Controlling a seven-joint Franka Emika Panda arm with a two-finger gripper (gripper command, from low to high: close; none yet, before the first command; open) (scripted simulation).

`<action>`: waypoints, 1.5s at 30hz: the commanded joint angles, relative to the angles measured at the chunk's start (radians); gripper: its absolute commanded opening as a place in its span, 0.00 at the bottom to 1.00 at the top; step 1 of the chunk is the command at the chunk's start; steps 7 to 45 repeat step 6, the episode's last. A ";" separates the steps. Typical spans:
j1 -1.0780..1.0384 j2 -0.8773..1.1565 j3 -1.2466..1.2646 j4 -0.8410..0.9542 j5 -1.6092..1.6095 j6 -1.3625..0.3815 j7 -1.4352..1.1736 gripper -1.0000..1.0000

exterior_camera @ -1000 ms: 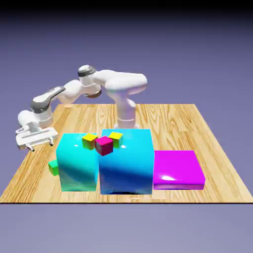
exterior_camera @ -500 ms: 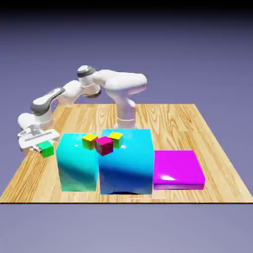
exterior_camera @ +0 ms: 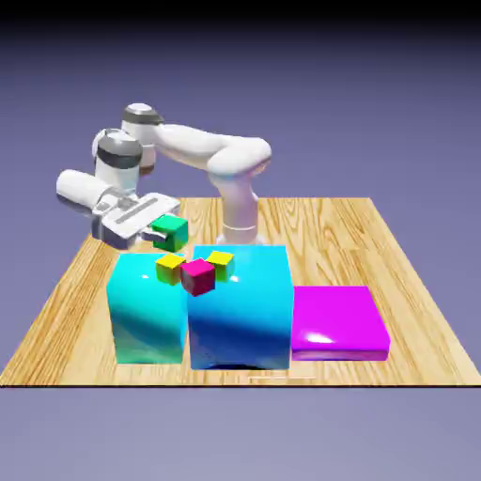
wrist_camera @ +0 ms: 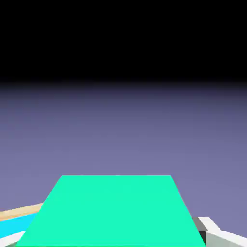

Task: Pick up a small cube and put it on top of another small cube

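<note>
My gripper (exterior_camera: 165, 228) is shut on a small green cube (exterior_camera: 173, 231), held in the air just behind and above the left cyan block (exterior_camera: 144, 315). In the hand view that cube (wrist_camera: 116, 212) fills the bottom middle, with a grey fingertip (wrist_camera: 214, 231) showing at its right. Another small cube (exterior_camera: 221, 265), green-sided with a yellowish lit top, rests on the right cyan block (exterior_camera: 240, 315), to the exterior view's right of the held one and lower.
A tiny yellow cube (exterior_camera: 170, 268) and a tiny magenta cube (exterior_camera: 198, 275) sit on the cyan blocks' tops near their seam. A flat magenta slab (exterior_camera: 338, 324) lies right of the blocks on the wooden table (exterior_camera: 56, 310).
The gripper closed on the green cube low at the table's left, then lifted it and carried it up and to the exterior view's right, toward the cyan blocks.
</note>
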 commanded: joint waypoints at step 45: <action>0.034 -0.002 -0.023 -0.018 -0.011 0.055 -0.008 1.00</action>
